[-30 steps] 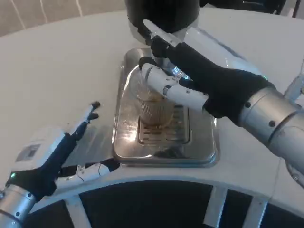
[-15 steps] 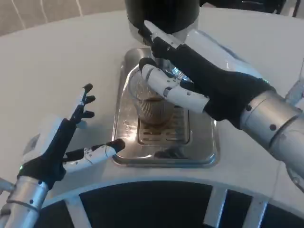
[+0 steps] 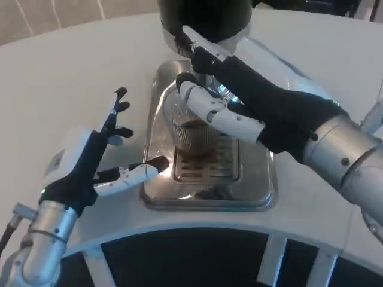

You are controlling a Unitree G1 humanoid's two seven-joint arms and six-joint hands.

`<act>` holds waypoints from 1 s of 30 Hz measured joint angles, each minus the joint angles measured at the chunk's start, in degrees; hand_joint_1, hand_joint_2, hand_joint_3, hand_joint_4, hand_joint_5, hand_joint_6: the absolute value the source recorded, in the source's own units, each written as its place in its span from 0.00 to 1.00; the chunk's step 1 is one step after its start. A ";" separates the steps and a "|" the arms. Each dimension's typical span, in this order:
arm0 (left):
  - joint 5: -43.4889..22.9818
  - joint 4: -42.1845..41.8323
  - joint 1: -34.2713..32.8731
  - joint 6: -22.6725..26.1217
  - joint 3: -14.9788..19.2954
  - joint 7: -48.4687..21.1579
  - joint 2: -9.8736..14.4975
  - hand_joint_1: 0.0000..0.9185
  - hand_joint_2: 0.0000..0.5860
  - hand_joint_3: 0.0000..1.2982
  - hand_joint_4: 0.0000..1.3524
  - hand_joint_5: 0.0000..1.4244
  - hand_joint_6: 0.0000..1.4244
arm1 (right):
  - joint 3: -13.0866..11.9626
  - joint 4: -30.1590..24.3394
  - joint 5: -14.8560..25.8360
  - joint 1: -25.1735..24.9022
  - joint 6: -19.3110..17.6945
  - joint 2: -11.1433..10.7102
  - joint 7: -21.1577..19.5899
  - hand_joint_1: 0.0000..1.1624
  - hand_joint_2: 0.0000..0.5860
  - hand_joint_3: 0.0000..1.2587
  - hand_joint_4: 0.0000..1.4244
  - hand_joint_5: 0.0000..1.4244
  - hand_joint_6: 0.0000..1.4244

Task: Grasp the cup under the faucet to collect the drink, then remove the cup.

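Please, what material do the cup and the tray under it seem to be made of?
Cup: probably clear glass or plastic with a ribbed wall; the brown drink shows through. Tray: apparently polished metal, likely stainless steel; it shines and mirrors light, with a slotted grate.

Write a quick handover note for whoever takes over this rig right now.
Right hand: reaches to the black drink dispenser, fingers well above the ribbed clear glass cup.
Left hand: open, beside the steel drip tray, holding nothing.
Cup stands on the tray grate under the faucet, brown drink inside.
Done: cup placed, partly filled.
Left: grasp the cup and remove it.
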 measured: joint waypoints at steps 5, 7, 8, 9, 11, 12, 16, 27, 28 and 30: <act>0.67 3.93 -4.02 -0.90 -1.33 -0.01 -0.98 0.41 0.08 0.00 0.02 0.25 0.27 | -0.02 0.02 -0.25 0.00 0.00 0.26 0.19 0.00 1.00 0.00 0.00 0.00 0.00; 0.71 4.99 -4.88 -1.13 -1.62 -0.02 -1.14 0.41 0.09 0.00 0.02 0.25 0.27 | -0.02 0.02 -0.41 0.00 -0.03 0.41 0.29 0.00 1.00 0.00 0.00 0.00 0.00; 0.72 5.80 -5.43 -1.20 -1.91 -0.02 -1.20 0.41 0.09 0.00 0.02 0.25 0.27 | -0.03 0.02 -0.51 0.00 -0.04 0.50 0.36 0.00 1.00 0.00 0.00 0.00 0.00; 0.76 6.57 -5.83 -1.24 -2.25 -0.02 -1.28 0.41 0.09 0.00 0.02 0.26 0.27 | -0.04 0.02 -0.63 0.00 -0.05 0.57 0.43 0.00 1.00 0.00 0.00 0.00 0.00; 0.75 7.49 -6.72 -1.25 -2.43 -0.01 -1.40 0.41 0.09 0.00 0.02 0.26 0.27 | -0.09 0.05 -0.74 0.00 -0.05 0.60 0.52 0.00 1.00 0.00 0.00 0.00 0.00; 0.74 8.00 -7.21 -1.24 -2.57 -0.01 -1.43 0.41 0.09 0.00 0.02 0.26 0.27 | -0.13 0.07 -0.75 0.00 -0.05 0.59 0.57 0.00 1.00 0.00 0.00 0.00 0.00; 0.73 9.49 -8.64 -1.24 -3.03 0.02 -1.48 0.41 0.09 0.00 0.03 0.26 0.27 | -0.38 0.10 -0.85 0.03 -0.05 0.59 0.79 0.00 1.00 0.00 0.00 0.00 0.00; 0.64 10.68 -9.55 -1.30 -3.25 0.00 -1.48 0.40 0.10 0.00 0.03 0.27 0.27 | -1.27 -0.37 -1.01 0.27 -0.02 0.35 1.32 0.00 1.00 0.00 0.00 0.00 0.00; 0.62 10.69 -9.58 -1.37 -3.26 -0.01 -1.48 0.40 0.10 0.00 0.03 0.27 0.27 | -1.57 -0.71 -1.04 0.42 0.08 0.28 1.44 0.00 1.00 0.00 0.00 0.00 0.00; 0.61 10.74 -9.58 -1.60 -3.28 -0.05 -1.48 0.40 0.10 0.00 0.03 0.27 0.27 | -2.53 -1.95 -1.21 0.75 0.14 -0.02 1.55 0.00 1.00 0.00 0.00 0.00 0.00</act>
